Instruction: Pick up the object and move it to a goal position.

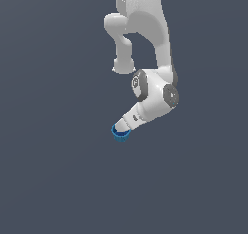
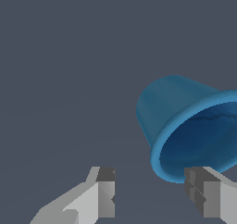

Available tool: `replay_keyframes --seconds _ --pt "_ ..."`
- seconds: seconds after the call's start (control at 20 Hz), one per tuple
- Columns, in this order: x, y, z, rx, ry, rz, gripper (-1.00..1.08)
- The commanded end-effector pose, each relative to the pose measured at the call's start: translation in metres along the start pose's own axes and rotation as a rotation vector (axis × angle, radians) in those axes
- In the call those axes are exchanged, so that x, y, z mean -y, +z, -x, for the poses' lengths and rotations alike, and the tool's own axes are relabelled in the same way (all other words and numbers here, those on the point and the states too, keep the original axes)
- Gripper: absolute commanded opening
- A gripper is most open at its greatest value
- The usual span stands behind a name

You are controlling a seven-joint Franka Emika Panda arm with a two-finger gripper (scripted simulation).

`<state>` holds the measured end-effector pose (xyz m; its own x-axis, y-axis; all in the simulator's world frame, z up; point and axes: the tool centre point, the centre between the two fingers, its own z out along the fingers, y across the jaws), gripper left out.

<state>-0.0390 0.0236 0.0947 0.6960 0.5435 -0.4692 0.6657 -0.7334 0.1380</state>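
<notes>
Gaping claw (image 2: 150, 195): your fingers stand wide apart, gripping nothing.
Small tapered blue cup (image 2: 185, 126): tilted, just beside one fingertip.

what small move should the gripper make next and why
Probably shift the gripper sideways toward the blue cup before closing. In the wrist view the fingers stand apart with nothing between them, and the cup lies tilted, off-centre, nearer one finger, its rim facing the camera.
</notes>
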Motion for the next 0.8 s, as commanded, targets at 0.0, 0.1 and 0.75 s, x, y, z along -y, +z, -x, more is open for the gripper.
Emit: replay_keyframes --seconds 0.0,0.1,0.75 --pt "0.0003 0.0040 0.0002 0.068 -0.092 0.052 0.28" --pt "-0.0002 0.0063 0.0003 0.121 -0.159 0.091 0.28" --pt "-0.0069 0.0072 -0.0002 0.343 -0.399 0.244 0.28"
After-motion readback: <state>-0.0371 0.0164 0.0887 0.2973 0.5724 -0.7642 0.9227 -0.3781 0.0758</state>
